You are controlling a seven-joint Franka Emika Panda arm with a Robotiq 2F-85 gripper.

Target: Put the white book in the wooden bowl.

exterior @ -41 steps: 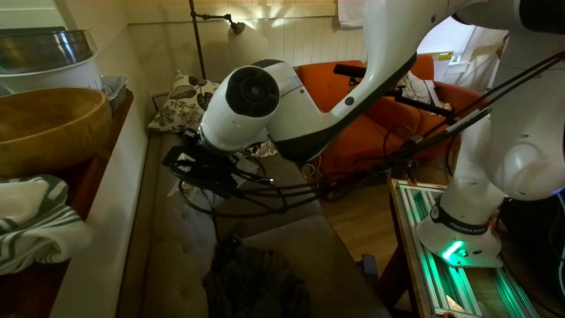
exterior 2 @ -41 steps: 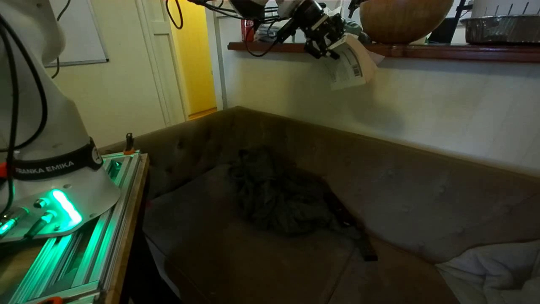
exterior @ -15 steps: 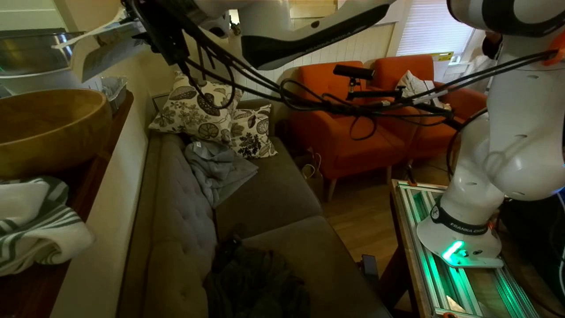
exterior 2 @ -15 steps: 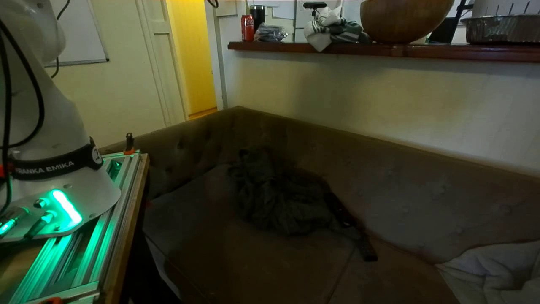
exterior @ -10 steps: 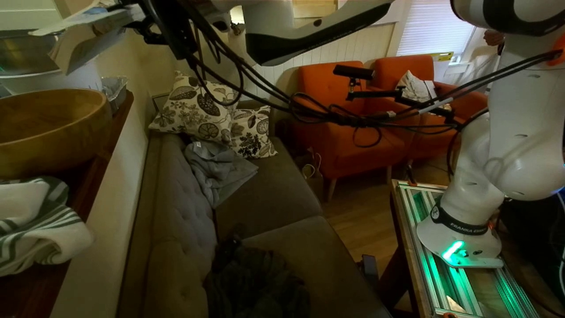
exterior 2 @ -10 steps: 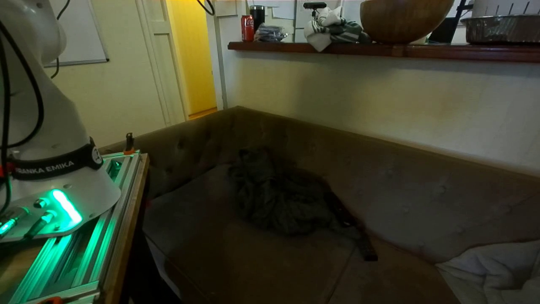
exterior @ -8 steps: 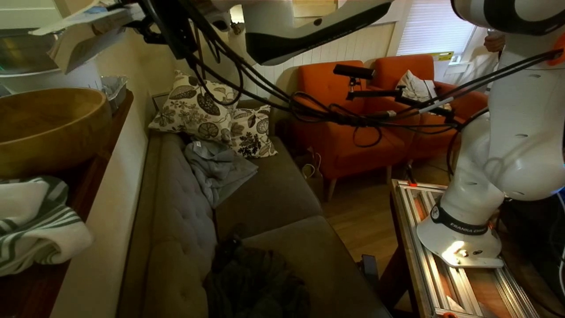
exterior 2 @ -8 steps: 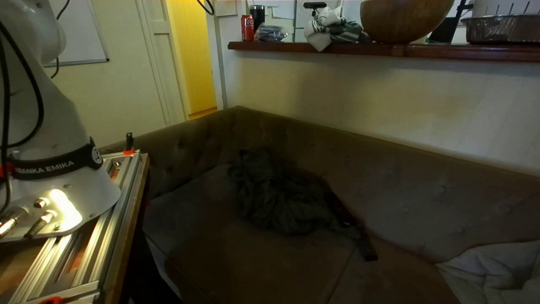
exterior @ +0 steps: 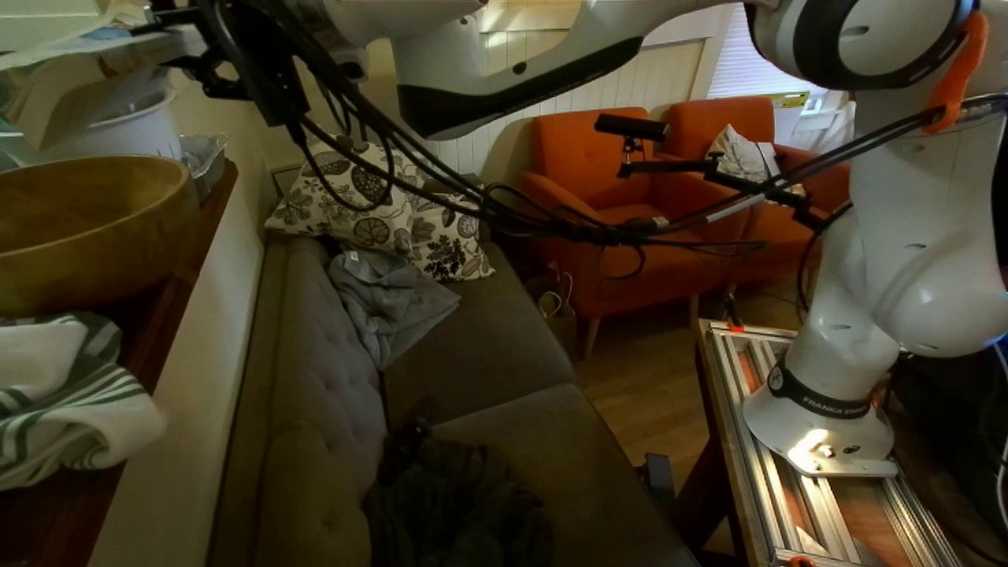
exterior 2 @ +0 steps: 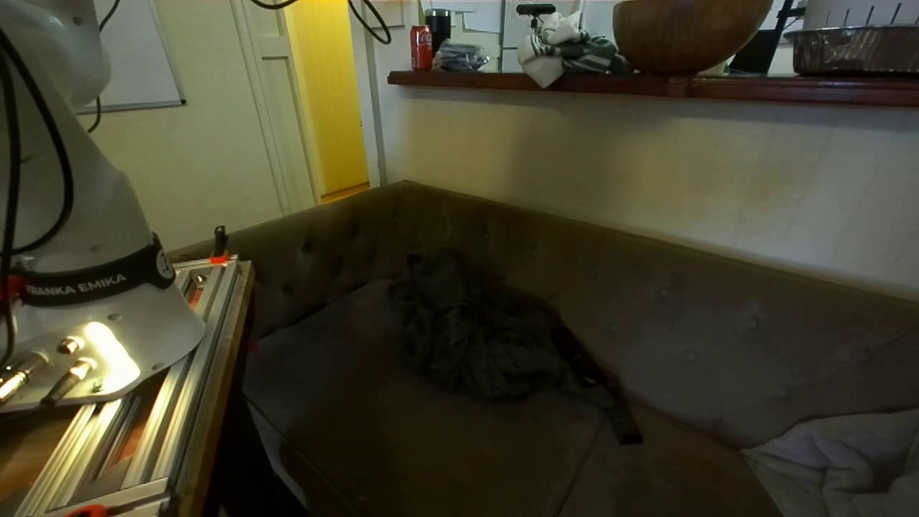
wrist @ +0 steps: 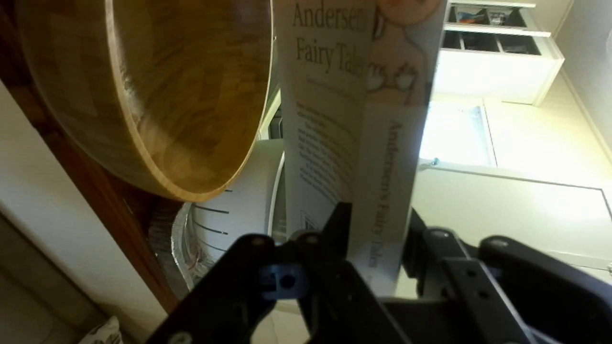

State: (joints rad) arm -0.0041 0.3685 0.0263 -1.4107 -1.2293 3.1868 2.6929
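The white book point(exterior: 71, 87) is in my gripper point(exterior: 177, 51), high at the left of an exterior view and partly cut off by the frame edge. The wrist view shows the book's spine point(wrist: 382, 191) between the fingers of my gripper point(wrist: 377, 234), which is shut on it. The wooden bowl point(exterior: 118, 256) stands on the ledge below the book; it also shows in an exterior view point(exterior 2: 686, 39). In the wrist view, the bowl point(wrist: 191, 86) lies left of the book, apart from it, and its visible inside is bare. The gripper is out of frame in an exterior view.
The dark wooden ledge point(exterior: 209, 232) also holds a striped towel point(exterior: 79, 409), a white container point(exterior: 138, 130), a foil tray point(exterior: 209, 161) and a red can point(exterior 2: 421, 47). The sofa point(exterior: 480, 339) lies below. Cables point(exterior: 551, 224) hang from the arm.
The gripper has risen from beside the ledge with the book to above bowl height. In the last half second it moved further left in an exterior view. The base light turned from green to white.
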